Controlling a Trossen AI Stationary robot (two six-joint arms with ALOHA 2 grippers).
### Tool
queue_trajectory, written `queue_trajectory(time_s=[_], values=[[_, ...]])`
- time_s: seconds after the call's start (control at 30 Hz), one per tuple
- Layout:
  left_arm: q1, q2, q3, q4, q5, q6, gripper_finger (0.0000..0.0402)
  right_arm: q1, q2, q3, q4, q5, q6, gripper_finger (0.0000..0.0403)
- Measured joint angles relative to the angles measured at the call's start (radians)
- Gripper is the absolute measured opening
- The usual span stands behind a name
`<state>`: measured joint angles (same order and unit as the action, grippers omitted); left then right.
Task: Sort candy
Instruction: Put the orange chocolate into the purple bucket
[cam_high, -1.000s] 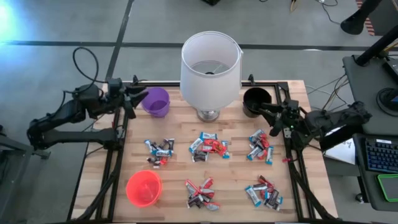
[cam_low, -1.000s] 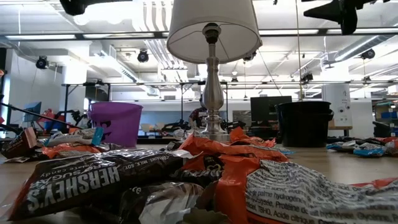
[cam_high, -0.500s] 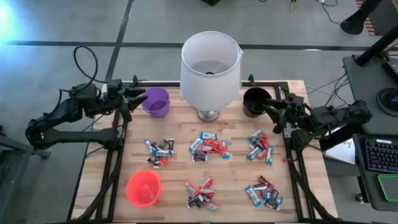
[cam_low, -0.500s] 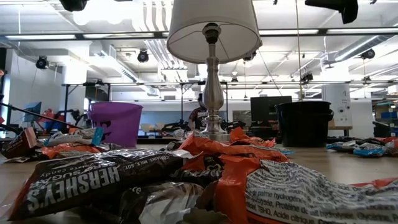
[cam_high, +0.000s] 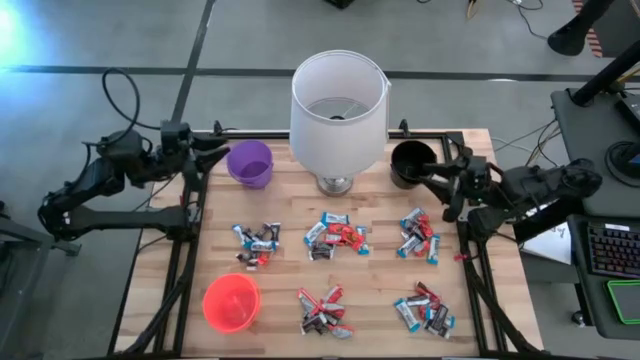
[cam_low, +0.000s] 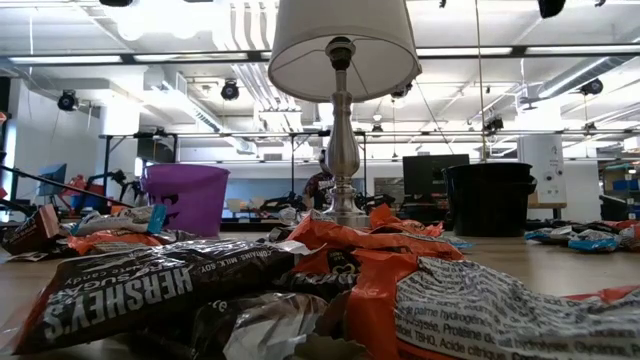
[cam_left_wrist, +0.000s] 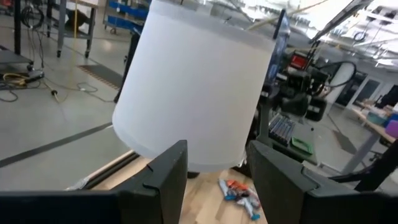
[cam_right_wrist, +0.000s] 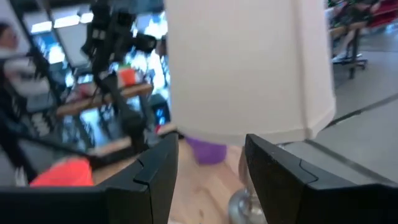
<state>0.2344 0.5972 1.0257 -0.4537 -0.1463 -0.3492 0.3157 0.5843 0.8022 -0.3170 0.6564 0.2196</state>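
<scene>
While both arms hang back at the far corners of the table (cam_high: 280, 205), the high view shows the candy (cam_high: 336, 236) lying in five small heaps on the wood: three in a middle row and, in the near row, two more to the right of a red cup (cam_high: 231, 302). A lamp (cam_high: 338, 110) stands at the far middle, with a purple cup (cam_high: 250, 163) to its left and a black cup (cam_high: 409, 163) to its right. Beside the purple cup, at the far left edge, the left gripper (cam_high: 214, 152) is spread apart and empty. Next to the black cup, the right gripper (cam_high: 436, 180) is likewise parted, holding nothing.

From table height, candy (cam_low: 300, 285) fills the foreground, and the lamp (cam_low: 343, 60) rises between the purple cup (cam_low: 186, 197) and black cup (cam_low: 490, 198).

Past the left wrist's parted fingers (cam_left_wrist: 166, 171) looms the lampshade (cam_left_wrist: 193, 87), some candy (cam_left_wrist: 239, 193) below it.

Beyond the right wrist's separated fingers (cam_right_wrist: 273, 168), the lampshade (cam_right_wrist: 249, 68) hides part of the purple cup (cam_right_wrist: 205, 149).
</scene>
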Motion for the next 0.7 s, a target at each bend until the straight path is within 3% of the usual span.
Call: queue_trajectory(time_s=[0.33,0.53,0.7], values=[[0.0,0.005,0.008,-0.091,-0.002,-0.003,0.0154,0.0,0.132,0.125,-0.281,-0.284,0.018,0.0178],[0.0,0.017,0.006,-0.129,-0.002,-0.01,0.0154,0.0,0.205,0.177,-0.369,-0.297,0.017,0.0178],[0.0,0.014,0.006,-0.17,-0.002,0.023,0.0154,-0.019,0.277,0.203,-0.35,-0.288,0.17,0.0178]])
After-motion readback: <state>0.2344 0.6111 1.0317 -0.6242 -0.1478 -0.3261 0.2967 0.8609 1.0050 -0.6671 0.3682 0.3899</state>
